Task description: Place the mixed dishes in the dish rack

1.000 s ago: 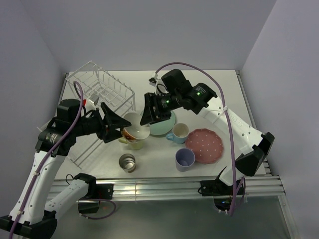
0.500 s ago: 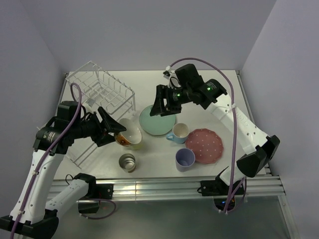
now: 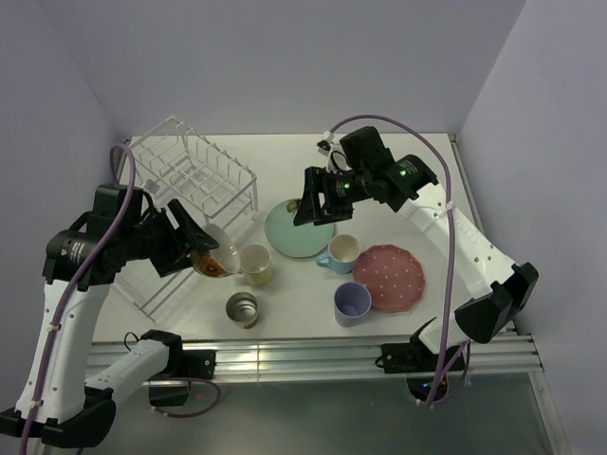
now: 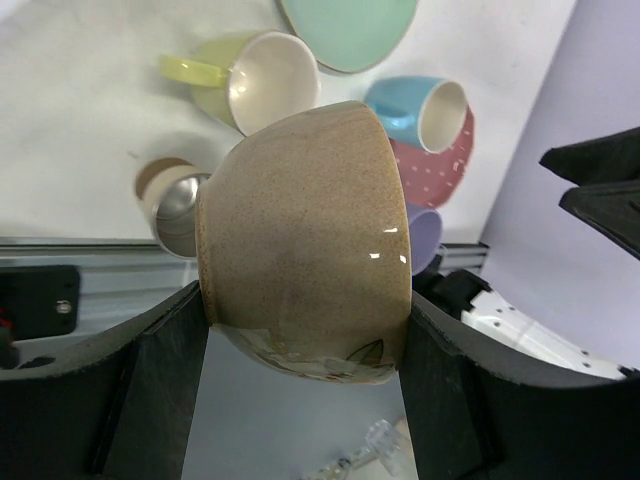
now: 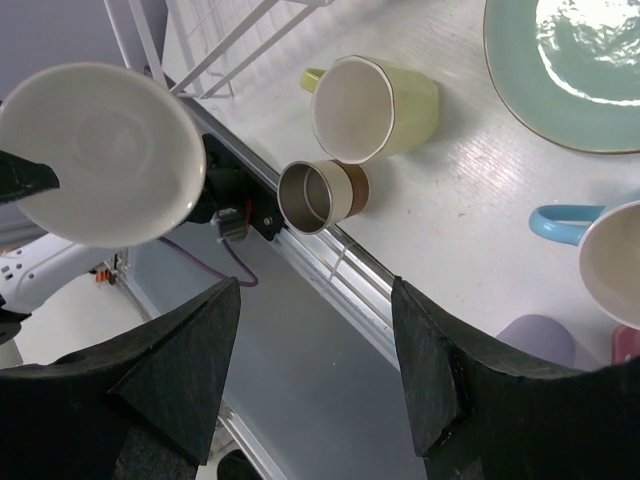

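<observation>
The white tabletop (image 3: 417,190) carries everything. At its far left stands the dish rack (image 3: 194,175), a frame of thin white wire with a raised row of slots and a flat lower tray running toward the near edge.

The left arm bends in from the left side, its forearm level and its end effector (image 3: 194,248) clamped on the cream bowl (image 3: 211,258). The bowl is held clear of the tabletop, just beside the right edge of the rack's lower tray. It is tipped on its side so its axis runs near level. The left wrist view shows a speckled, glossy tan outside; the right wrist view shows a smooth white inside.

The right arm reaches across from the right, elbow high. Its end effector (image 3: 305,199) hangs over the far rim of the mint-green flower plate (image 3: 296,230) with fingers spread and nothing between them.

That plate lies flat and glossy at the centre. The pink white-dotted plate (image 3: 394,277), scalloped at the rim, lies flat to the right.

The yellow mug (image 3: 255,263) stands upright near the bowl. The light blue mug (image 3: 340,252) stands upright between the two plates, handle toward the green one. The lavender cup (image 3: 352,303) stands upright, just beside the pink plate. The small shiny metal cup (image 3: 242,309), a round cylinder, stands near the front edge.
</observation>
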Motion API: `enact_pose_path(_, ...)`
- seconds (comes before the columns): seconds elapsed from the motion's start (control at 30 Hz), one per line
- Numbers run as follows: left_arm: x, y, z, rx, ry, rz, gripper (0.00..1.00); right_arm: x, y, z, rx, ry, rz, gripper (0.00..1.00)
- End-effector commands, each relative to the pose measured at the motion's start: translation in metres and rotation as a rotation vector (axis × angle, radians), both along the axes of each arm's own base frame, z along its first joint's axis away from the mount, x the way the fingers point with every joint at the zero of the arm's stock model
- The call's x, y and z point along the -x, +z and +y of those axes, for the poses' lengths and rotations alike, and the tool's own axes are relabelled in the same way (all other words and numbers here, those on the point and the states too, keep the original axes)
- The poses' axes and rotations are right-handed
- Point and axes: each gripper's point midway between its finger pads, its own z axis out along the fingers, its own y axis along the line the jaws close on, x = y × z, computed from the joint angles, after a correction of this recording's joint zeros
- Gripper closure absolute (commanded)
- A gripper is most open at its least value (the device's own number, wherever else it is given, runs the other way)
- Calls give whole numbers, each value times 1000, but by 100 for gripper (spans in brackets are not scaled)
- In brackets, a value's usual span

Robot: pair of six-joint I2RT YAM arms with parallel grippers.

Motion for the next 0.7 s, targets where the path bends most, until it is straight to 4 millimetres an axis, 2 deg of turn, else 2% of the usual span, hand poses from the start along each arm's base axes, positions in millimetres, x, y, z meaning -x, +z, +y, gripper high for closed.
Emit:
enact_pose_path(0.0,0,12,14,-66,25,-54,100,8,8,-4,-28,28,-31,31)
enact_pose_path(0.3,3,-1,21,-79,97,-20,100,7,0,-3,-35,51,-7,31)
enact_pose_path(0.67,-18,-19,49,-209,206,11,100,12,-4,-3,-46,74,16,32)
